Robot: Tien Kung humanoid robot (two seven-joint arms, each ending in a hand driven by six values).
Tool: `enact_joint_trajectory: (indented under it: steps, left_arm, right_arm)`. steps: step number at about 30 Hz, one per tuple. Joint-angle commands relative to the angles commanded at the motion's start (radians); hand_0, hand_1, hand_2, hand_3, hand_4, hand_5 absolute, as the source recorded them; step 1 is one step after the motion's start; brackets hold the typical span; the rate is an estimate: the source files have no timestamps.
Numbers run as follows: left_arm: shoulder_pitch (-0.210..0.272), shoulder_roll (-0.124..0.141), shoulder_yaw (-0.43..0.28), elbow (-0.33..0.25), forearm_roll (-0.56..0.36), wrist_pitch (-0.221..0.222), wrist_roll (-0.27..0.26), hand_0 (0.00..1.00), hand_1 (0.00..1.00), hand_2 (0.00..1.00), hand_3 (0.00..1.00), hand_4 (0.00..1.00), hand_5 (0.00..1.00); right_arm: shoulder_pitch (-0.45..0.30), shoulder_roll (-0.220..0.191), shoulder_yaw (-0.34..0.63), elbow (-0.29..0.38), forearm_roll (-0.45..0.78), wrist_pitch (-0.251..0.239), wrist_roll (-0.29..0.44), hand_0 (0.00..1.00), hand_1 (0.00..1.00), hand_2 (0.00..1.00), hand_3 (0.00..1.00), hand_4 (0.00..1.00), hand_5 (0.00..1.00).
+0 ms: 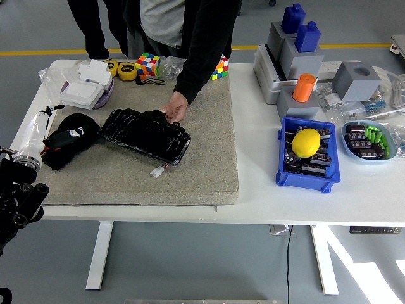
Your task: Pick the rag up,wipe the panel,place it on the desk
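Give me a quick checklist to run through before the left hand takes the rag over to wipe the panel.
1. Rag in the left hand: not ok, the hand is open beside the rag at the mat's left edge.
2. Panel lying flat on the mat: ok.
3. Panel steadied: ok, the person's hand rests on its far edge.
4. Wiping path free: not ok, that hand sits on the panel and could be brushed.
5. Loose white connector beside the panel's near edge: cannot tell if it will snag.
6. Right hand: not in view.
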Motion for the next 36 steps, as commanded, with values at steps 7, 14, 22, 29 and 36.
enact_joint_trajectory:
  steps: [7,14,22,29,36]
  left_arm:
    - [0.057,0.012,-0.038,-0.136,-0.073,-0.002,-0.017,0.9,0.962,0.987,0.977,0.998,0.513]
    - [0.128,-0.031,-0.127,-0.284,-0.232,0.058,-0.157,0.609,0.658,0.71,0.711,0.998,0.327]
    - [0.187,-0.094,-0.24,-0.349,-0.218,0.059,-0.162,0.547,0.602,0.621,0.605,0.942,0.248]
    - [0.206,-0.094,-0.267,-0.362,-0.215,0.05,-0.154,0.548,0.606,0.614,0.603,0.935,0.244]
    - [0.223,-0.103,-0.284,-0.378,-0.216,0.048,-0.153,0.553,0.606,0.613,0.602,0.927,0.233]
  right_arm:
    - [-0.001,0.001,0.001,0.0,-0.001,0.0,0.0,0.59,0.566,0.482,0.523,0.907,0.366]
    - [0.0,0.003,0.005,-0.004,-0.007,-0.001,0.0,0.59,0.566,0.482,0.523,0.908,0.367]
    - [0.003,0.005,0.022,-0.018,-0.02,-0.002,-0.004,0.59,0.566,0.482,0.523,0.908,0.367]
    - [0.006,0.002,0.044,-0.031,-0.038,-0.002,-0.005,0.59,0.566,0.483,0.523,0.909,0.368]
    - [0.008,0.001,0.057,-0.04,-0.051,-0.002,-0.005,0.59,0.566,0.483,0.522,0.91,0.369]
